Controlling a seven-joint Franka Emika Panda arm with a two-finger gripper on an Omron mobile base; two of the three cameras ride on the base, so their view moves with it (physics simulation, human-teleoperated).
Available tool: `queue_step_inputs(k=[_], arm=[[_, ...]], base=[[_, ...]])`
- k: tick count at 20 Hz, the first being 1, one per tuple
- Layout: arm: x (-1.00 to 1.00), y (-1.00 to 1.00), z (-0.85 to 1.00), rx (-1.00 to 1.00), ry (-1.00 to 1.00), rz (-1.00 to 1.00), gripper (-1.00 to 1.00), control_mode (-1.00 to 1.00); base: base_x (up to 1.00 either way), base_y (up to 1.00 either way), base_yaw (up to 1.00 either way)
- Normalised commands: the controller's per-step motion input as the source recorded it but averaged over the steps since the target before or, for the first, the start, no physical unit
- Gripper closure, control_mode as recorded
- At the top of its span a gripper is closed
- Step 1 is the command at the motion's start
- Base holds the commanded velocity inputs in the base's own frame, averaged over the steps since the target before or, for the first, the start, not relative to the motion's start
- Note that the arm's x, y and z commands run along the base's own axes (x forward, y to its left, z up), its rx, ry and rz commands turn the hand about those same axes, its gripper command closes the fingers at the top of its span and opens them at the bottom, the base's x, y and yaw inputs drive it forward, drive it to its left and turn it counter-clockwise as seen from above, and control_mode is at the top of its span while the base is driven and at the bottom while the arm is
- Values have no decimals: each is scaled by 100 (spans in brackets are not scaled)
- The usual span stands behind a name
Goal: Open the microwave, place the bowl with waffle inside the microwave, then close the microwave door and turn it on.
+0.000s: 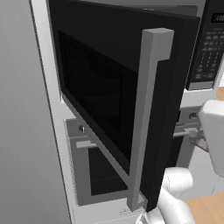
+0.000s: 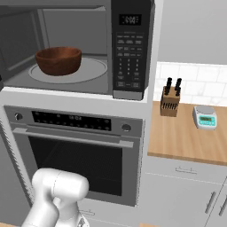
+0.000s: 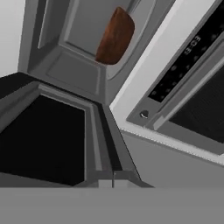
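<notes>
The microwave [image 2: 129, 48] stands open. A brown wooden bowl [image 2: 58, 60] sits inside it on the round glass plate [image 2: 91, 71]; the waffle is hidden below the bowl's rim. In the left base view the microwave door [image 1: 100, 87] swings out towards me, its grey vertical handle [image 1: 146, 118] on the near edge. The hand view looks up from low and close along the door's inner face [image 3: 43, 140] towards the bowl [image 3: 116, 37] in the cavity. My gripper is shut, and nothing shows between its jaws.
Under the microwave is the grey oven [image 2: 75, 155] with its horizontal bar handle and knobs. To the right a wooden counter [image 2: 186, 142] carries a knife block [image 2: 170, 102] and a small scale [image 2: 205, 117]. A tall grey panel [image 1: 22, 131] stands left of the door.
</notes>
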Motion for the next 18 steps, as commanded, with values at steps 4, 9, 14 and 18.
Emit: queue_step_inputs(k=[4, 9, 14, 18], arm=[[-35, 17, -20, -20, -1, 0, 100, -100], [-26, 35, -15, -22, -24, 2, 100, -100], [-24, 19, -6, -17, -36, -6, 100, -100], [-25, 10, -4, -17, -38, -13, 100, -100]], base=[[0, 0, 0], [0, 0, 0], [0, 0, 0], [0, 0, 0]])
